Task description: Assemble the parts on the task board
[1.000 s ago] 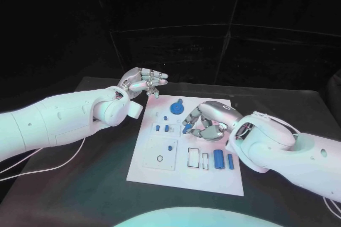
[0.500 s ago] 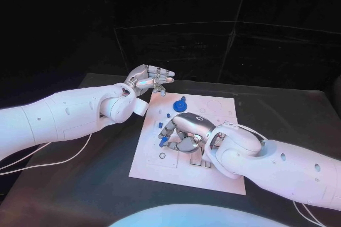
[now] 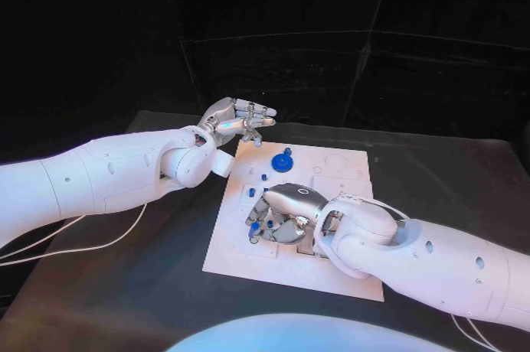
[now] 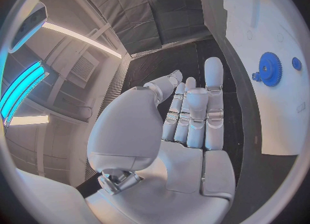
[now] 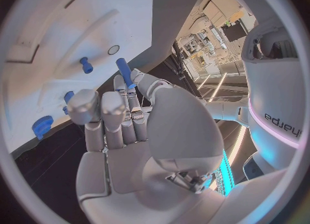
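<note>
Right hand (image 3: 282, 214) hovers low over the task board (image 3: 342, 279) in the head view; the left hand (image 3: 234, 121) hangs released beyond its far corner, near the blue gear (image 3: 282, 163). In the right wrist view a blue peg (image 5: 124, 72) sits pinched at the fingertips; a tilted peg could jam or slip.

Head camera overhead; wrist cameras close, sharing task board (image 3: 332, 168).

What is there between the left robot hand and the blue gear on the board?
In the head view, only bare task board lies between the left robot hand and the blue gear.
</note>
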